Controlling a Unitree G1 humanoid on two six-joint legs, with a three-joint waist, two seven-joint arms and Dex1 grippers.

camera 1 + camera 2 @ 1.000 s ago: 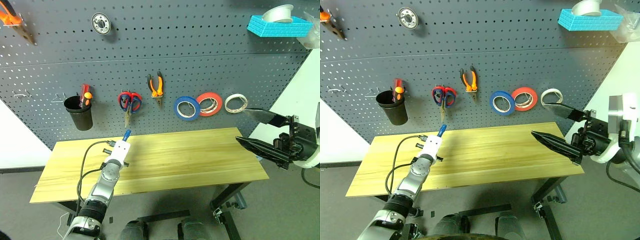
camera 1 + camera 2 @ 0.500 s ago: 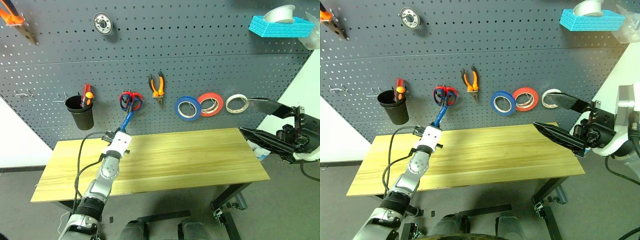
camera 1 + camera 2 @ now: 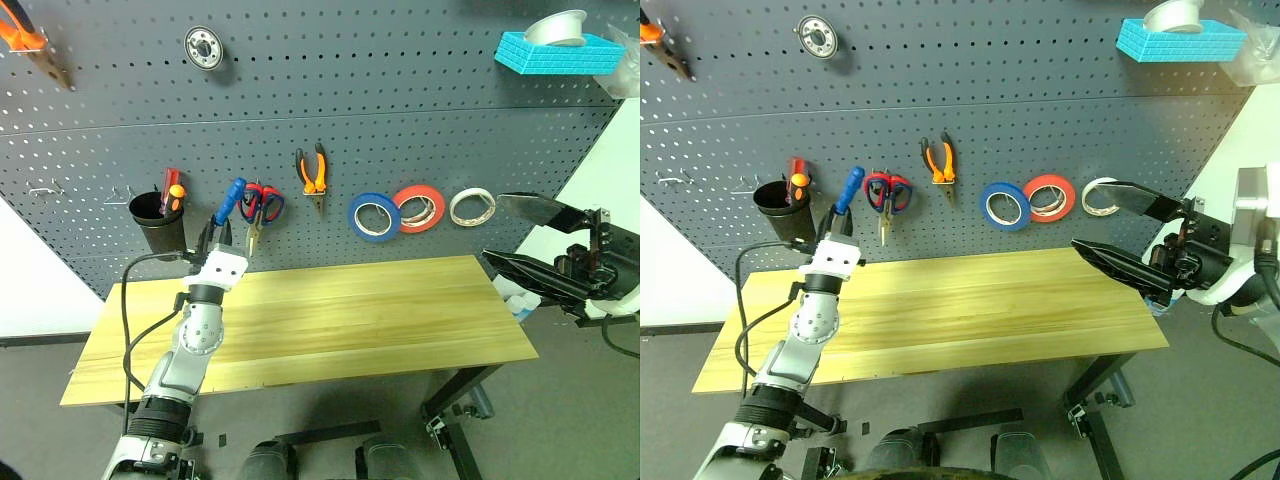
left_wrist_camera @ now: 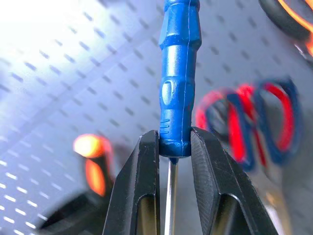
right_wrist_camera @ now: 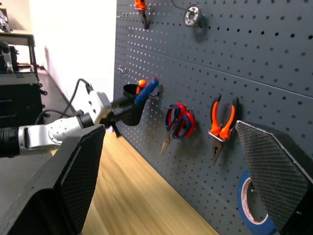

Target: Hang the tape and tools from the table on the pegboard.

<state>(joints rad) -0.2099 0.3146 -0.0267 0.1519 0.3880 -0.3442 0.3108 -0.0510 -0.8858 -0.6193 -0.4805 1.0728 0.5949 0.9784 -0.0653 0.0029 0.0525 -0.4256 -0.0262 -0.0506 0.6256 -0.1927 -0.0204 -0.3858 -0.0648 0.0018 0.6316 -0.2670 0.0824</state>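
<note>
Gripping the blue-handled screwdriver [image 3: 230, 199] at the handle's base, shaft running down between its fingers, the left tool [image 3: 214, 237] holds it just right of the black cup [image 3: 157, 224] on the pegboard [image 3: 400, 150]. It looks light, rigid, slim, likely to pivot. One blue screwdriver, one cup. The right tool [image 3: 530, 240] gapes wide, empty.

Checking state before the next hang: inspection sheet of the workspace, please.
Surface: table top bare.
Job's things: blue screwdriver in left claw, raised beside black cup; pliers, scissors, blue tape hang on pegboard.
Clutter: red roll, white roll, blue tray on board.
Claws: left shut on screwdriver; right claw open, empty.
Cables: black cable along left arm.
Surroundings: black drawer cabinet, another table in background.
</note>
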